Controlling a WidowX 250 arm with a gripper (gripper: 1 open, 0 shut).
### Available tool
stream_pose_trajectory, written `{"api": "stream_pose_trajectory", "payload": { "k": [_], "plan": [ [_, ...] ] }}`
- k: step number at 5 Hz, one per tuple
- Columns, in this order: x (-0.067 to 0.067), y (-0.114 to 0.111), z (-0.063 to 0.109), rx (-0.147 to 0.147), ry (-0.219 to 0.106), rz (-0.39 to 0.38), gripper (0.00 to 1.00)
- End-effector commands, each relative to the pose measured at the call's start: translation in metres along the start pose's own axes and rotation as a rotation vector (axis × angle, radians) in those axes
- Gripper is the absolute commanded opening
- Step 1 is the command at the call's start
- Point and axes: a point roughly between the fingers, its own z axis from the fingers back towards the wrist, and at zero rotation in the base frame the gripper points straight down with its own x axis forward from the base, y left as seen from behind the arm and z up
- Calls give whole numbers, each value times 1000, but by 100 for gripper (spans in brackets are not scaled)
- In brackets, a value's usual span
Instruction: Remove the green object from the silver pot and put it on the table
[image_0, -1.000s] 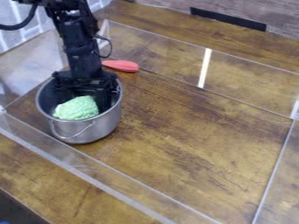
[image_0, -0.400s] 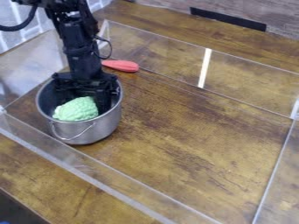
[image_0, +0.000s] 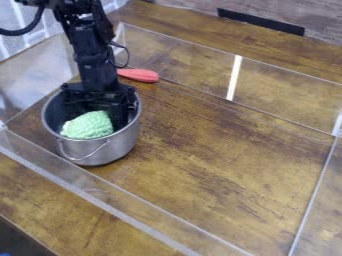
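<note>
The silver pot (image_0: 115, 146) stands at the left of the table (image_0: 214, 170), its thin wire handle hanging over the near side. The green object (image_0: 88, 124), a bumpy light-green lump, lies inside the pot toward its near left. My black gripper (image_0: 102, 108) points straight down into the pot just behind the lump. Its jaws are spread wide across the back half of the pot, and it is open. The fingertips are hidden below the rim, so I cannot tell whether they touch the lump.
A small flat red object (image_0: 138, 74) lies on the wood just behind the pot. Clear acrylic walls (image_0: 238, 77) edge the tabletop, with one low wall close in front of the pot. Bare wood stretches to the right of the pot.
</note>
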Motion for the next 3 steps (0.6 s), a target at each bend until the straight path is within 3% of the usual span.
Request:
{"api": "stream_pose_trajectory", "payload": {
  "k": [1,3],
  "plan": [
    [3,3,22,-6,-46,-8,0],
    [2,11,31,-15,-52,-43,0]
  ]
}}
